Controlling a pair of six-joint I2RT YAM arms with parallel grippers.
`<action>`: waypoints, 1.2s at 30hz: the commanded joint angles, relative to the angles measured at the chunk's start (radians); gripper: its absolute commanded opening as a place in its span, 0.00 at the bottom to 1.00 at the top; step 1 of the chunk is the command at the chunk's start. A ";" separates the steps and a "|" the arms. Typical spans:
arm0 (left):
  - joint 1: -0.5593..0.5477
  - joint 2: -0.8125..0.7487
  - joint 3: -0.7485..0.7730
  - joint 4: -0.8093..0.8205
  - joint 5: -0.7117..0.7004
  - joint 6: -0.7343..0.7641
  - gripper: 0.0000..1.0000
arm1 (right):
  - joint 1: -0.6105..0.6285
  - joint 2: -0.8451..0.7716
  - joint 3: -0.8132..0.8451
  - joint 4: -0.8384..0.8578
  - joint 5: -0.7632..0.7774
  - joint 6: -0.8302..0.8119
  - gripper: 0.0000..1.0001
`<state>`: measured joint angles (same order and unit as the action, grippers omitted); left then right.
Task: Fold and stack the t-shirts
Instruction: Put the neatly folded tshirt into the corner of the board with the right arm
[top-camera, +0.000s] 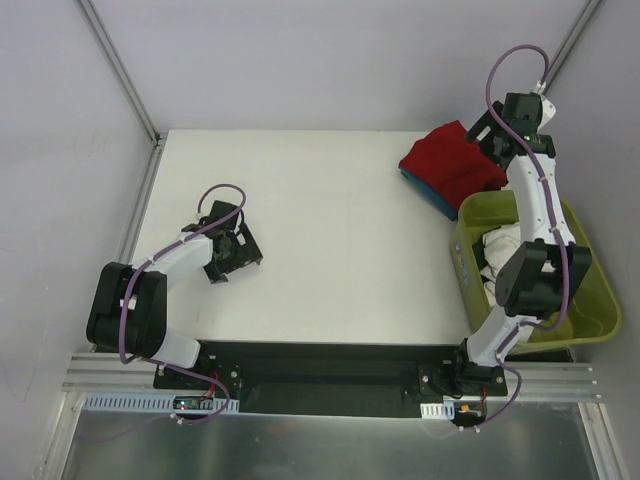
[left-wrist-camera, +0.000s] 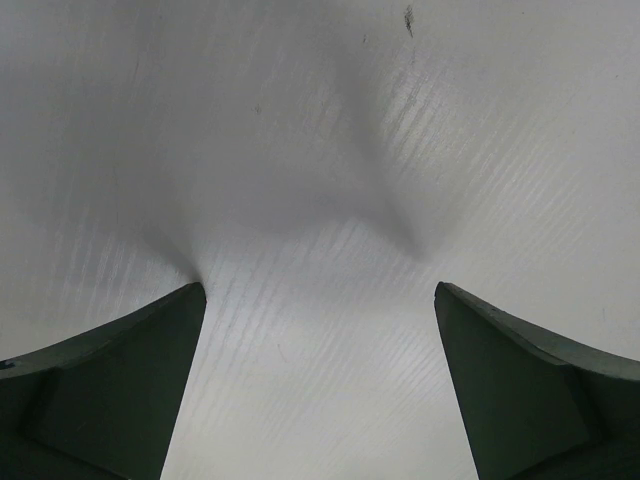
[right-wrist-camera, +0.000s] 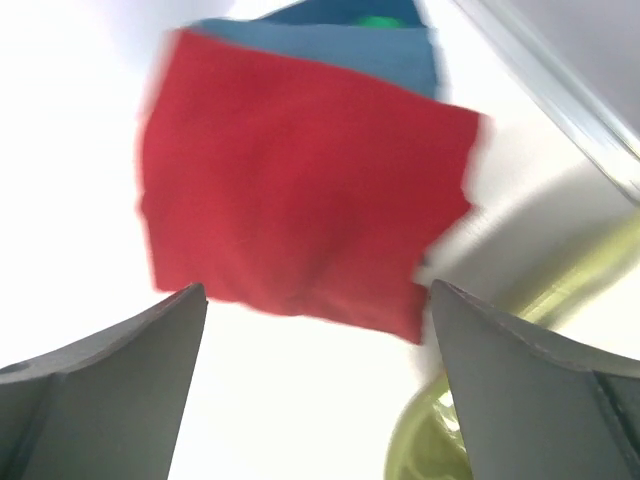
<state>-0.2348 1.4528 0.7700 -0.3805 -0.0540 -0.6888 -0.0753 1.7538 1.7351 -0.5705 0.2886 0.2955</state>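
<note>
right gripper (right-wrist-camera: 318, 290): dark fingers at the bottom corners of the right wrist view; jaws wide apart; nothing clamped between them; hangs above the red t-shirt at the far right of the table
left gripper (left-wrist-camera: 320, 290): jaws spread wide; only bare table surface between the fingers; sits low over the left half of the table (top-camera: 340, 260), well apart from the t-shirts
red t-shirt (right-wrist-camera: 300, 190): folded to a rough rectangle; blurred in the right wrist view; lies on top of the teal-blue t-shirt
teal-blue t-shirt (right-wrist-camera: 330, 45): folded; flat on the table under the red one; only an edge strip shows
white t-shirt (top-camera: 497, 250): crumpled inside the olive-green tub; partly hidden by the right arm
olive-green tub (top-camera: 590, 300): at the right edge of the table, just beside the two-shirt stack; right arm passes over it
</note>
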 joint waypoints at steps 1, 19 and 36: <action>-0.001 -0.014 -0.012 -0.005 0.034 0.011 0.99 | -0.004 0.042 0.116 0.071 -0.264 -0.116 0.97; -0.001 -0.184 -0.020 -0.017 0.043 0.022 0.99 | -0.066 0.391 0.236 0.027 -0.399 -0.013 0.97; -0.001 -0.540 0.003 -0.112 0.082 0.009 0.99 | -0.008 -0.507 -0.254 0.075 -0.467 -0.207 0.97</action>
<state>-0.2348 0.9882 0.7437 -0.4194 0.0185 -0.6846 -0.1074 1.5436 1.6814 -0.5014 -0.1623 0.1379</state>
